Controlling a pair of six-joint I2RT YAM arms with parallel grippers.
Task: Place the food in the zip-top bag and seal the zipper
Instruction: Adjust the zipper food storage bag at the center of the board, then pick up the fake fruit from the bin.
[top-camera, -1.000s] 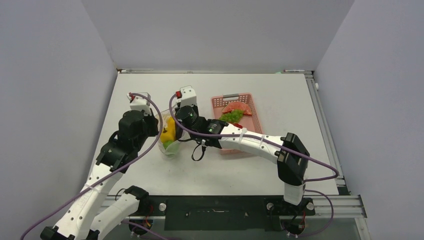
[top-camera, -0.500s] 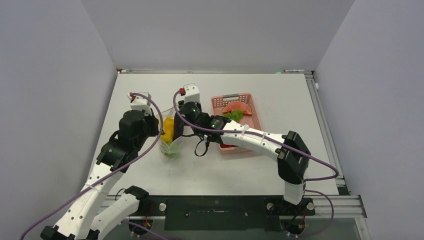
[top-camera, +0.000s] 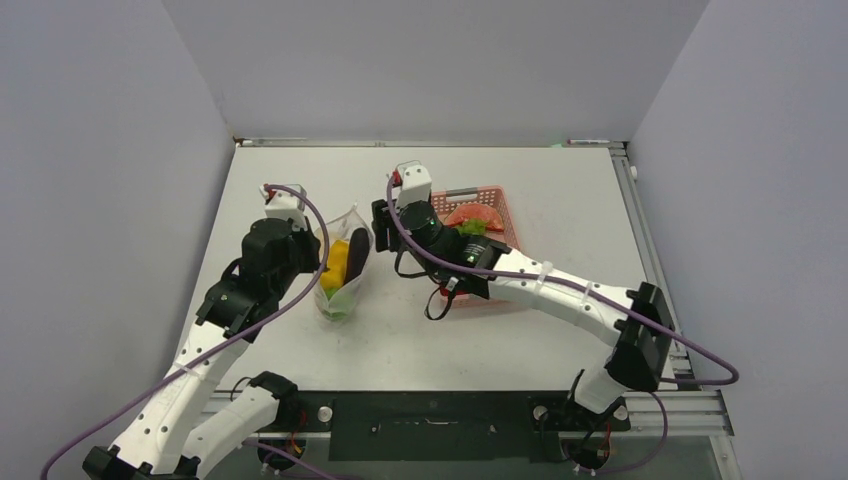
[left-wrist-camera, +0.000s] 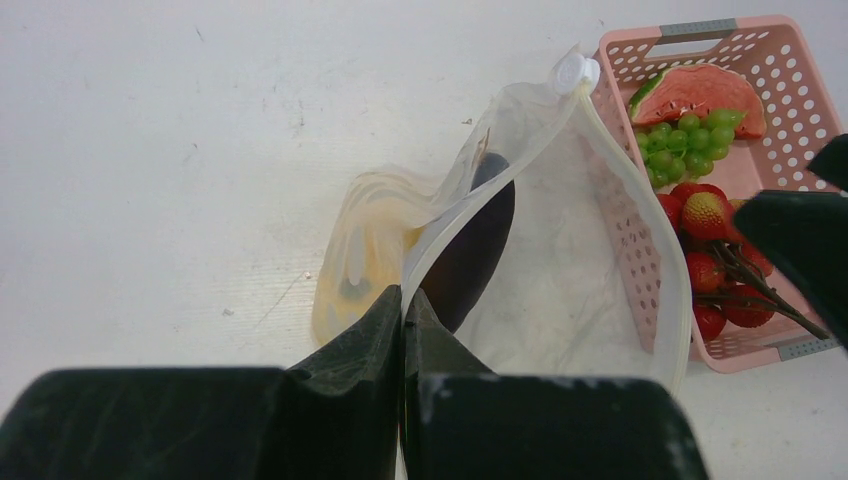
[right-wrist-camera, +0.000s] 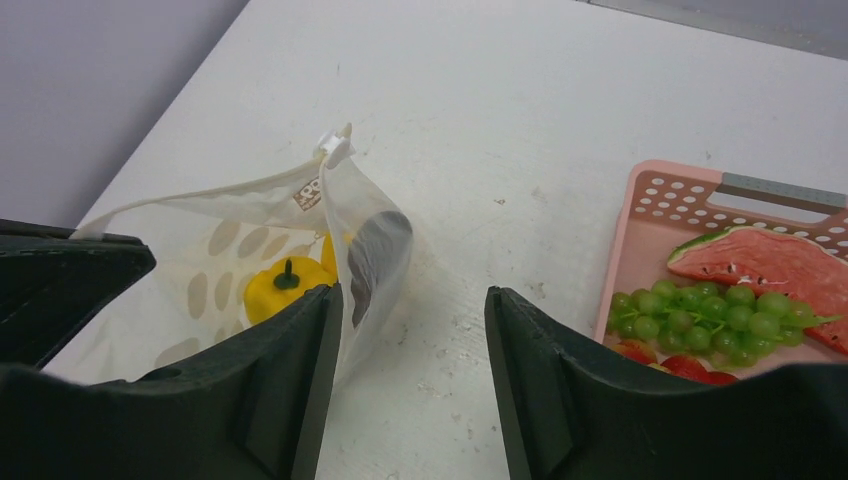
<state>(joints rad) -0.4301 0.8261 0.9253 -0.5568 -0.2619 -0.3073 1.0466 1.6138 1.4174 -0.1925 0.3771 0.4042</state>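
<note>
The clear zip-top bag (top-camera: 345, 270) stands on the table with its mouth up. My left gripper (left-wrist-camera: 403, 300) is shut on the near rim of that mouth; from above it (top-camera: 314, 262) is at the bag's left side. Inside lie the dark purple eggplant (left-wrist-camera: 470, 245), the yellow bell pepper (right-wrist-camera: 285, 287) and a green piece (top-camera: 340, 303). The zipper strip (left-wrist-camera: 640, 230) gapes open, its white slider (left-wrist-camera: 577, 72) at the far end. My right gripper (right-wrist-camera: 412, 292) is open and empty, just right of the bag, between it and the pink basket (top-camera: 505, 215).
The pink basket (left-wrist-camera: 700, 30) holds a watermelon slice (left-wrist-camera: 700, 92), green grapes (left-wrist-camera: 690, 135) and red pieces on dark stems (left-wrist-camera: 725, 275). Bare white table shows left of and beyond the bag. Grey walls enclose the table.
My right gripper was shut over the bag's mouth; it has opened and drawn back toward the basket. The eggplant now rests inside the bag. The left gripper kept its hold.
</note>
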